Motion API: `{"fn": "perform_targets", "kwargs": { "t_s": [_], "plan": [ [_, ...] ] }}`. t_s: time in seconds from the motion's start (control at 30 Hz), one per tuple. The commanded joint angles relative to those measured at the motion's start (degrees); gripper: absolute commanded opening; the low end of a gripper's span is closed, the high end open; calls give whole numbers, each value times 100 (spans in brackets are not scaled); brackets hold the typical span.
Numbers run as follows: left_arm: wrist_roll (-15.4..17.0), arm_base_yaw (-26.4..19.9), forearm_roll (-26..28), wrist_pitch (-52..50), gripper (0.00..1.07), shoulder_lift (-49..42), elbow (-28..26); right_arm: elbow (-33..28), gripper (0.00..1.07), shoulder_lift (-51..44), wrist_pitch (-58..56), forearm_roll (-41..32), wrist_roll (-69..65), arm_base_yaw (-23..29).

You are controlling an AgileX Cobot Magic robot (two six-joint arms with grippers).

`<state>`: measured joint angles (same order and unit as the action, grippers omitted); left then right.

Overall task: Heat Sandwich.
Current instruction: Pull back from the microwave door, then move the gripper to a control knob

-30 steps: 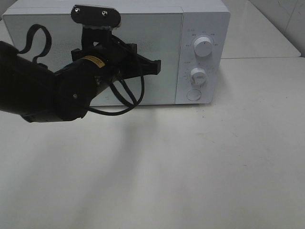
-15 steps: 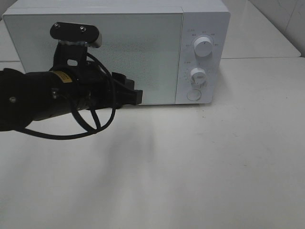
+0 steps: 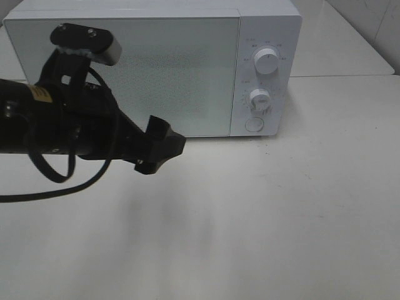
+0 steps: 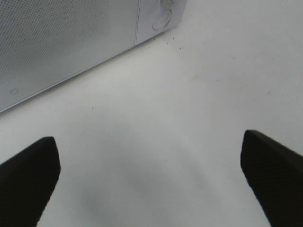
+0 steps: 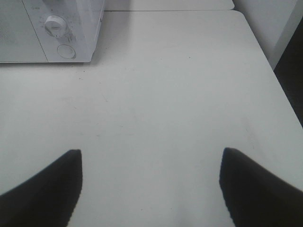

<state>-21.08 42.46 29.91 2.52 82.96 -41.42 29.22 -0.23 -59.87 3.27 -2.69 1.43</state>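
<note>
1. The microwave [image 3: 156,69] stands at the far side of the white table [image 3: 281,219] with its door closed flush.
2. The control panel is on the microwave's right: upper dial [image 3: 267,61], lower dial [image 3: 259,99] and a round button [image 3: 254,124] beneath them.
3. My left gripper [image 3: 164,149] reaches in from the left and hangs over the table, just in front of the door's lower edge.
4. In the left wrist view the left gripper [image 4: 151,175] has its fingers [image 4: 28,182] spread wide, with only bare table between them. It grips nothing.
5. A black cable [image 3: 56,187] loops below the left arm.
6. My right gripper [image 5: 150,189] shows in its own wrist view only. Its fingers [image 5: 258,189] are apart over bare table, nearer than the microwave and to its right. It holds nothing.
7. The sandwich is in none of my views, so I cannot tell where it lies.
</note>
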Motion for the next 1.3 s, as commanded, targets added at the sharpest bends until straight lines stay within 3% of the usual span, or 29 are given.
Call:
{"fn": "perform_targets", "kwargs": {
  "t_s": [0.03,0.1,0.17,0.27,0.33,0.37,0.43,0.47,0.57,0.77,1.3],
  "plan": [
    [-17,-481,-178,837,102,-298,11,-29,76,-155,40,6,23,-46],
    [-17,-1049,-258,1604,102,-550,6,-29,76,-155,40,6,23,-46],
    [-17,-1215,-327,1793,102,-636,6,-29,76,-155,40,6,23,-46],
    [-17,-2000,-630,2555,102,-1071,6,-29,76,-155,40,6,23,-46],
    [-17,-2206,-688,2762,102,-1169,6,-29,76,-155,40,6,23,-46],
    [-11,-2618,-808,3140,102,-1415,6,-29,76,-155,40,6,23,-46],
    [63,-3002,-951,3443,102,-1633,6,-29,76,-155,40,6,23,-46],
    [63,-3002,-951,3443,102,-1633,6,-29,76,-155,40,6,23,-46],
    [212,-3741,-1220,3953,102,-2068,6,-29,76,-155,40,6,23,-46],
    [281,-4624,-1364,4784,102,-2716,6,-29,76,-155,40,6,23,-46],
    [367,-4750,-1473,5122,101,-4721,917,-29,76,-155,40,6,23,-46]
  ]
}}
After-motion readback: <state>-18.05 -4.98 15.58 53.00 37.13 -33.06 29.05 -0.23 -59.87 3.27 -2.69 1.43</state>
